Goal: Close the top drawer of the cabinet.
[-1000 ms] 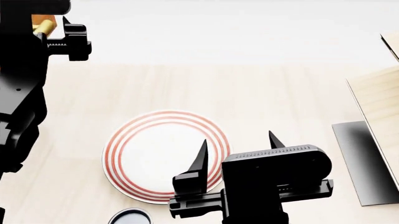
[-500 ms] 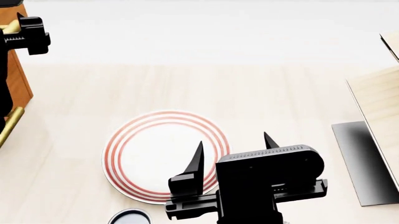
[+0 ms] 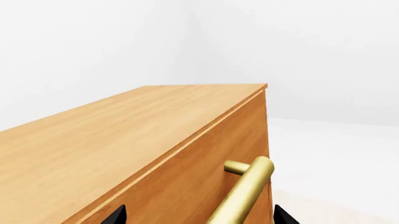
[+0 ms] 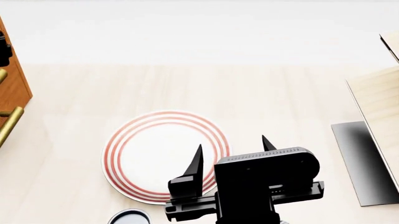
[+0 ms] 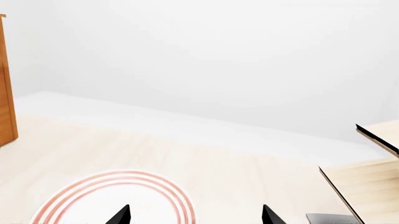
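You see the boxy orange-brown wooden cabinet (image 4: 11,95) at the far left edge of the table. Its uppermost flat-fronted drawer (image 3: 206,172) sits flush under the top, brass bar handle (image 3: 244,192) protruding.

Bright, even, shadowless simulator light (walls nearly washed out), everything sharp.

Plain white walls (image 5: 218,56), pale wood tabletop (image 4: 262,98).
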Controlling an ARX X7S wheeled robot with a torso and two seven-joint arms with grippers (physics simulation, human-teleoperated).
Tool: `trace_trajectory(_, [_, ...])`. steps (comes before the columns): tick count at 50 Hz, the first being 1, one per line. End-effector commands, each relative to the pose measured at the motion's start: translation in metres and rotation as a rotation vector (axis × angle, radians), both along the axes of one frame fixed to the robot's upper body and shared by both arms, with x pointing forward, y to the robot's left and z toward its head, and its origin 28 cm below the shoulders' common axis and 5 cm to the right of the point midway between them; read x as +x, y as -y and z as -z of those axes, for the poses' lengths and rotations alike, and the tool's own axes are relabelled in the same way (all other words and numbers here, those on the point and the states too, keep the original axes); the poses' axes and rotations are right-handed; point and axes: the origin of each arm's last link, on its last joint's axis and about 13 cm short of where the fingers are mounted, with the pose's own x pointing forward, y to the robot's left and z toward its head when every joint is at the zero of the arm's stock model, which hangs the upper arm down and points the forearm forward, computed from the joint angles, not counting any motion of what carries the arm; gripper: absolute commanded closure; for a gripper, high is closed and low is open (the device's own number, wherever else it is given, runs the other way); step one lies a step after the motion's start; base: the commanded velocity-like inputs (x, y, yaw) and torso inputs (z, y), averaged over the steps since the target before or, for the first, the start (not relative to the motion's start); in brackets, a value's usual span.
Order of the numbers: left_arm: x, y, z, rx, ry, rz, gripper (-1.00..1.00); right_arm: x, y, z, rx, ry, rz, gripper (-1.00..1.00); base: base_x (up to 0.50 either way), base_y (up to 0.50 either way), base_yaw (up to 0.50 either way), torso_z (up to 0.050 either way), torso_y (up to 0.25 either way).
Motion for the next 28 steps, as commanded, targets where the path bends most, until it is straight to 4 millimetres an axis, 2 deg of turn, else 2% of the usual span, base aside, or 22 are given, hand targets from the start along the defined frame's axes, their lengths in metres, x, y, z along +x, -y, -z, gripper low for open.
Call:
trace_trajectory(1, [-0.010, -0.030, 0.023, -0.004, -0.087, -0.170, -1.00, 0.001, -0.001, 0.003, 0.001, -0.007, 0.002, -1.00, 0.00, 0.00, 0.00, 0.000, 0.000])
trace_trajectory(12, [-0.014, -0.034, 0.027, 0.018, -0.106, -0.219, -1.00, 0.001, -0.001, 0.005, 0.003, -0.011, 0.003, -1.00, 0.00, 0.00, 0.00, -0.001, 0.000])
trace_trajectory(20, [-0.013, -0.029, 0.026, 0.018, -0.097, -0.189, -1.00, 0.001, -0.001, 0.007, 0.003, -0.016, 0.003, -1.00, 0.00, 0.00, 0.00, 0.000, 0.000])
trace_trajectory(25, [-0.013, -0.019, 0.018, -0.034, -0.054, -0.072, -1.00, 0.001, -0.001, 0.007, 0.004, -0.018, 0.005, -1.00, 0.00, 0.00, 0.00, 0.000, 0.000])
trace_trajectory(28, [-0.013, -0.006, 0.009, -0.052, -0.014, 0.021, -1.00, 0.001, -0.001, 0.007, 0.005, -0.017, 0.005, -1.00, 0.00, 0.00, 0.00, 0.000, 0.000])
